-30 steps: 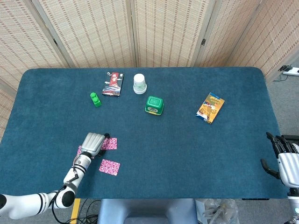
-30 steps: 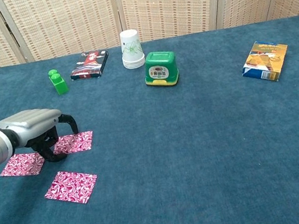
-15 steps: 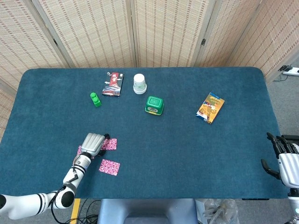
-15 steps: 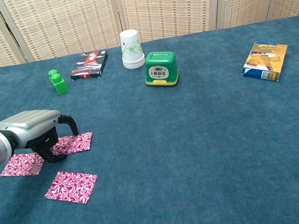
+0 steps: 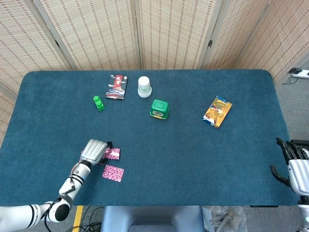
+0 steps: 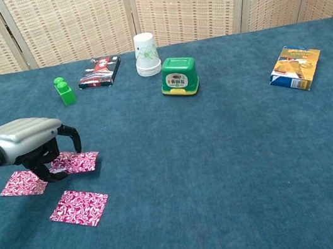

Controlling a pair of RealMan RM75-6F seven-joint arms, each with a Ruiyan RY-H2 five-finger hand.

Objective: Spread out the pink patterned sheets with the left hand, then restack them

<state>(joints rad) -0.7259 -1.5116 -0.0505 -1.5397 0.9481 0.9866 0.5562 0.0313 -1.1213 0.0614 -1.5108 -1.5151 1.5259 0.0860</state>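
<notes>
Three pink patterned sheets are apart near the blue table's front left, two lying on it and the middle one held just above it. My left hand (image 6: pixel 29 142) curls over the middle sheet (image 6: pixel 84 162), thumb and fingers pinching its left end; in the head view this hand (image 5: pixel 94 151) covers only that end. A second sheet (image 6: pixel 22 184) lies just left of the hand. The third sheet (image 6: pixel 79 207) lies closer to the front edge (image 5: pixel 113 172). My right hand (image 5: pixel 294 166) hangs off the table's right front corner, fingers apart, holding nothing.
Along the back stand a green block (image 5: pixel 98 102), a red and black packet (image 5: pixel 116 86), a stack of paper cups (image 5: pixel 144 86) and a green box (image 5: pixel 159 108). A yellow and blue snack packet (image 5: pixel 217 111) lies to the right.
My left hand has drawn back toward the front edge and left, pulling the middle sheet with it, nearer the other two. The right hand has stayed put.
</notes>
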